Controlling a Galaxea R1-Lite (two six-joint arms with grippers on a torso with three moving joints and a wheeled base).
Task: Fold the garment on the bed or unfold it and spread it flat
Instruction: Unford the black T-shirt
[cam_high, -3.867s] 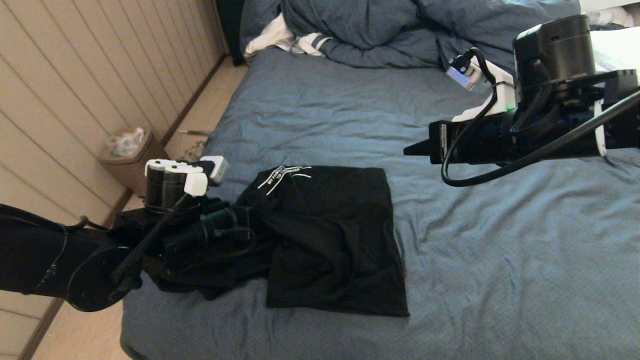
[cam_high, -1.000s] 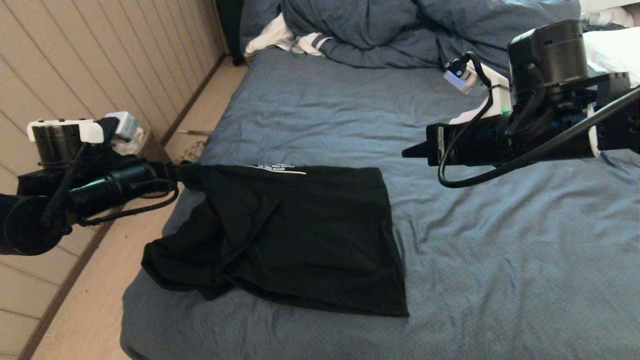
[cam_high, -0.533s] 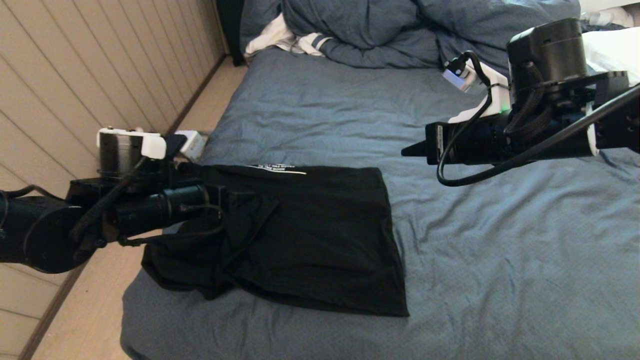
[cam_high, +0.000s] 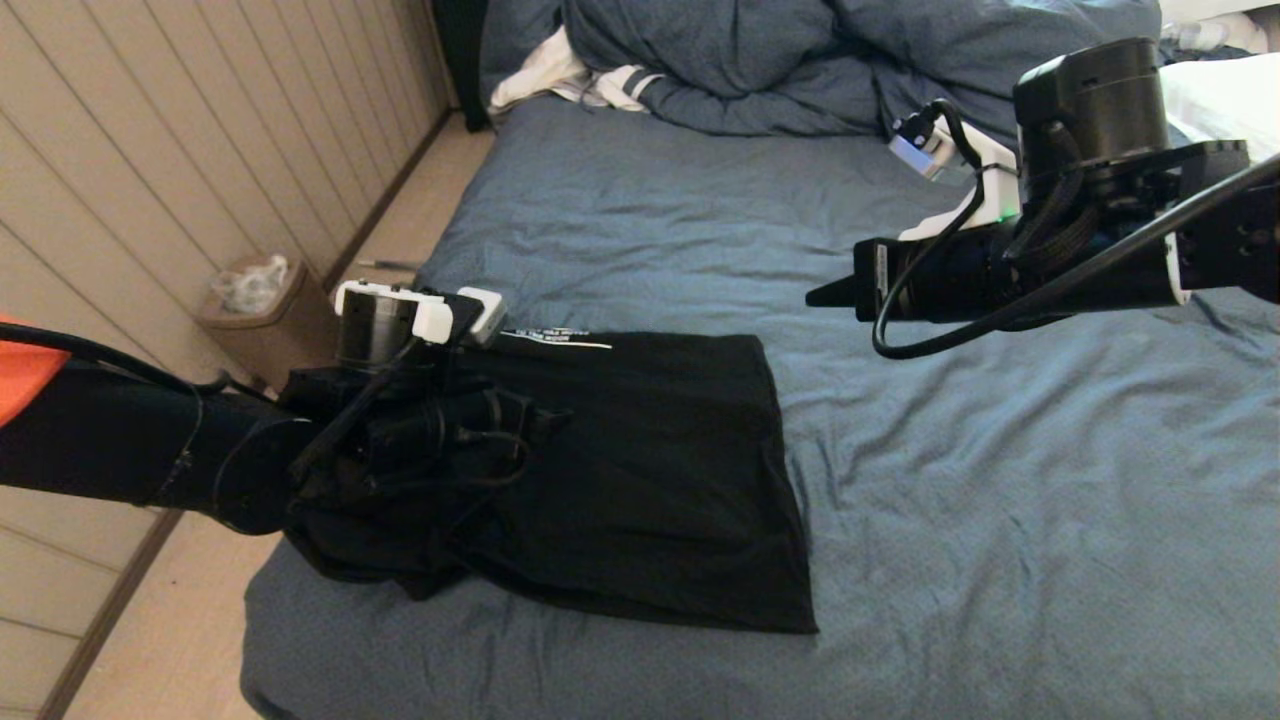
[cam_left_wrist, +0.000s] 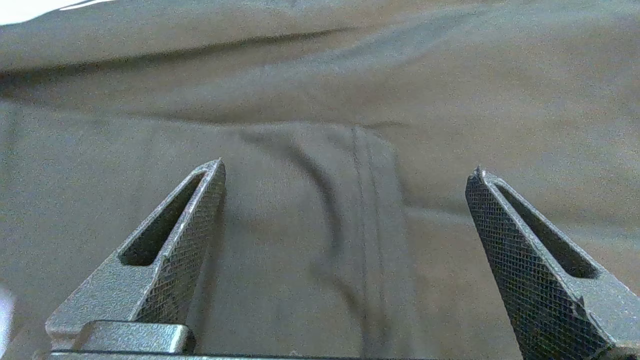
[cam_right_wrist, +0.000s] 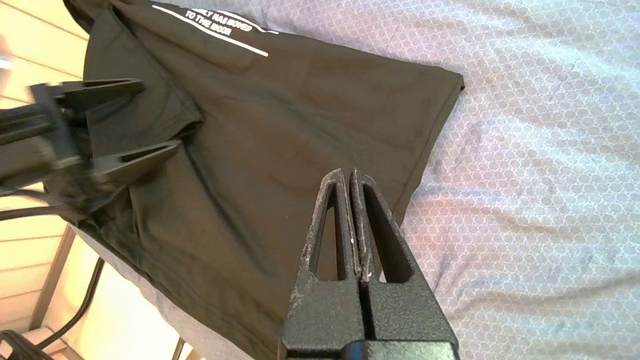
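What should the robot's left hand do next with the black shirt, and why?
Probably lower and close on the cloth. The left gripper hovers with jaws wide open over a seam fold of the garment, whose left part lies bunched at the edge of the bed.

A black T-shirt lies in the lower middle of the head view, near the left edge of the bed. Its right part is flat with a straight edge, its left part bunched and creased. White lettering shows along its upper edge. The bed's blue-grey sheet is wrinkled.
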